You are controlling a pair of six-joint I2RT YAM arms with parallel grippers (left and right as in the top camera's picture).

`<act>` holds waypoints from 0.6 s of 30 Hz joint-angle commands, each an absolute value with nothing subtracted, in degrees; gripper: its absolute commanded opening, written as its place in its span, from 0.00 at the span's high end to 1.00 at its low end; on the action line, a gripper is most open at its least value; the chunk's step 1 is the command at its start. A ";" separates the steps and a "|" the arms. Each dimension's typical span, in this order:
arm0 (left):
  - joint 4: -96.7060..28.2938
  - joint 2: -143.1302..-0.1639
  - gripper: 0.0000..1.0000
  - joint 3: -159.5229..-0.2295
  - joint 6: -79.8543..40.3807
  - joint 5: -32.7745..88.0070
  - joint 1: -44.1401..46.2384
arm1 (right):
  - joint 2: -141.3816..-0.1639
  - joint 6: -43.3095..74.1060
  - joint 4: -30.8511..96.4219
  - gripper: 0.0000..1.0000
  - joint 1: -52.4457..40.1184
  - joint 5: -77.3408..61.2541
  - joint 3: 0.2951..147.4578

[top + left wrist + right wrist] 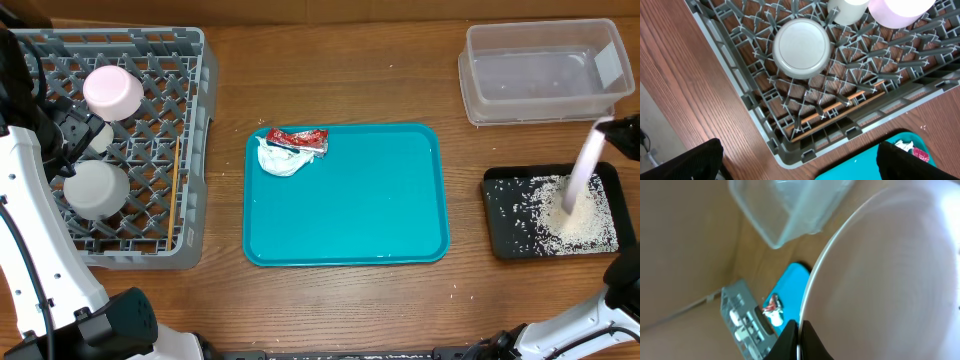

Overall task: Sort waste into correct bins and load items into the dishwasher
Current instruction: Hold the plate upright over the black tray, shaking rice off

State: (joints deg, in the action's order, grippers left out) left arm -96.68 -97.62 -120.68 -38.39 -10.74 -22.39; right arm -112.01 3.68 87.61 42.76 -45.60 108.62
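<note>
1. dish rack point(195, 120) at far left. it holds the upturned grey bowl point(801, 47), pink dish point(112, 90), white cup point(847, 10), and chopsticks point(840, 105) along its right side.
2. teal tray point(360, 200) in the centre. napkin point(280, 158) and red sauce packet point(300, 140) touch in its top-left corner, well apart from both grippers.
3. clear tub point(470, 70) at top right, black tray point(500, 240) just below it, rice crumbs point(570, 215) piled inside the tray.
4. white plate point(583, 170) tilted on edge over the crumbs. right gripper point(799, 340) is clamped on its rim.
5. left gripper point(800, 162) has jaws spread wide, grasping nothing. it hovers over the rack corner, bowl just ahead.
</note>
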 commanded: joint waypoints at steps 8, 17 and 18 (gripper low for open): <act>-96.79 -98.15 0.00 -120.92 -37.28 -10.90 -22.44 | -111.04 9.69 86.65 0.96 42.65 -39.27 108.31; -96.79 -98.15 0.00 -120.92 -37.28 -10.90 -22.44 | -111.04 11.53 86.61 0.96 42.44 -37.32 108.31; -96.79 -98.15 0.00 -120.92 -37.28 -10.90 -22.44 | -111.04 7.99 86.24 0.96 42.44 -38.61 108.31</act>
